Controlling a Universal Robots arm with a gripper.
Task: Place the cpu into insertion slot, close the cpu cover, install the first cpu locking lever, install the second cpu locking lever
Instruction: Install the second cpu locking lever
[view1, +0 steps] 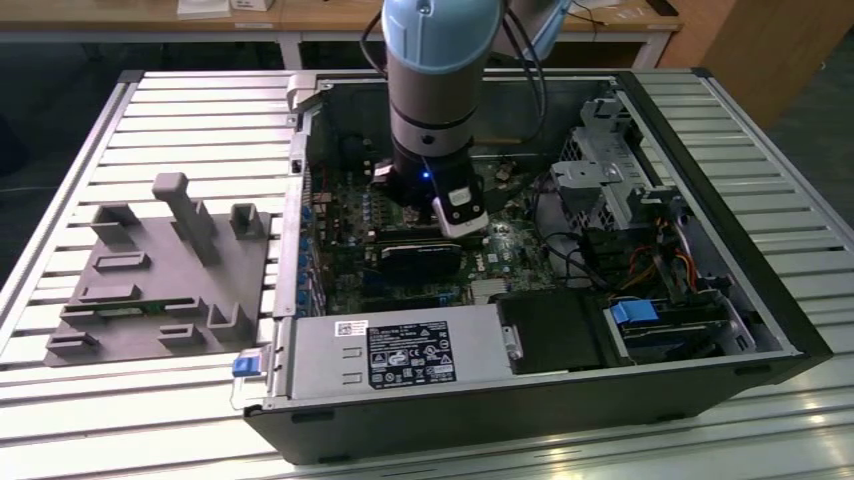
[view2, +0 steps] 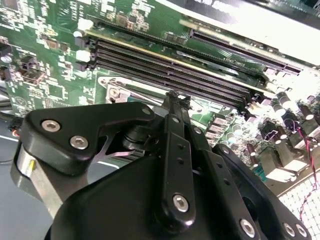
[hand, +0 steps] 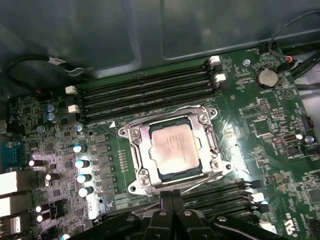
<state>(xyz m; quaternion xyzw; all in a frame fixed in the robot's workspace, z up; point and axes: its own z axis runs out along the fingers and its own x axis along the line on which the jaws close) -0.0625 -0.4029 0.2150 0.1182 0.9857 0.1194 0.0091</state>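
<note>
In the first wrist view the cpu (hand: 172, 146), a dull silver square, lies flat in the insertion slot on the green board. The cpu cover (hand: 138, 150), a silver frame, lies down around it with the chip showing through its window. Thin metal lever rods (hand: 160, 118) run along the frame's edges; whether they are latched I cannot tell. My gripper (hand: 173, 195) hovers just beside the socket, fingers pressed together with nothing between them. The second wrist view has the same shut tips (view2: 176, 96) over the board. In the exterior view the gripper (view1: 461, 228) hangs inside the open computer case.
Long black memory slots (hand: 145, 92) flank the socket on both sides. Capacitors (hand: 80, 162) and a coin battery (hand: 269, 77) stand nearby. The case holds a memory module, a power supply (view1: 400, 355) and a drive cage (view1: 607, 180). A grey fixture (view1: 160, 270) lies at the exterior view's left.
</note>
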